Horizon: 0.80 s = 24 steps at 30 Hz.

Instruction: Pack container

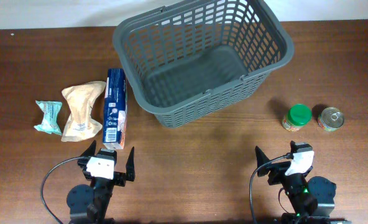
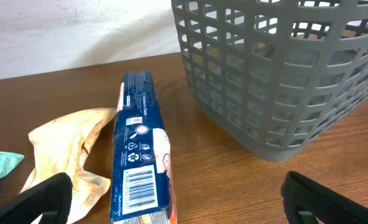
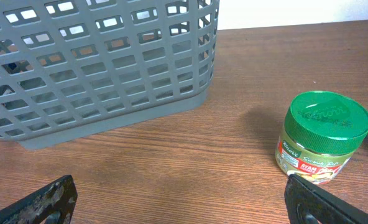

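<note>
The dark grey lattice basket point(image 1: 258, 31) stands at the back centre and holds nothing; it also shows in the left wrist view point(image 2: 283, 81) and right wrist view point(image 3: 103, 68). A blue box point(image 1: 115, 107) lies left of it, also in the left wrist view point(image 2: 139, 158). Beside it lie a tan bag point(image 1: 81, 112) and a mint packet point(image 1: 48, 117). A green-lidded jar point(image 1: 296, 117) and a tin can point(image 1: 331, 118) stand right. My left gripper point(image 1: 109, 163) is open and empty just before the box. My right gripper point(image 1: 282, 160) is open and empty before the jar point(image 3: 321, 137).
Both arm bases sit at the table's front edge. A pale wall runs behind the table's far edge. Bare wood lies between the grippers and the basket.
</note>
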{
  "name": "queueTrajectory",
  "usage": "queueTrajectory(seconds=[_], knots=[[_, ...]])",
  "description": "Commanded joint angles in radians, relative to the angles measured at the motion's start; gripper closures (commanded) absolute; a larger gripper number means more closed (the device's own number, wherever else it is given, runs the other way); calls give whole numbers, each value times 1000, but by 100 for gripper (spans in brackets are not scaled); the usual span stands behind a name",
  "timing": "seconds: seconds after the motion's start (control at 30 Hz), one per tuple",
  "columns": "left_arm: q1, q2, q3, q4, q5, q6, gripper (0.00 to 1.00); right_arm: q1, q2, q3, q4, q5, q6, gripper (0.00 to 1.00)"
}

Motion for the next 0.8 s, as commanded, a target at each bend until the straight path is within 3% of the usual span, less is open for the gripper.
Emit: queueTrajectory(seconds=[0.0,0.77], knots=[[-2,-10,-7,5,8,-5,1,9,-7,-6,-2,9,5,1],[-2,-10,-7,13,19,-5,1,8,-7,-6,4,59,1,1]])
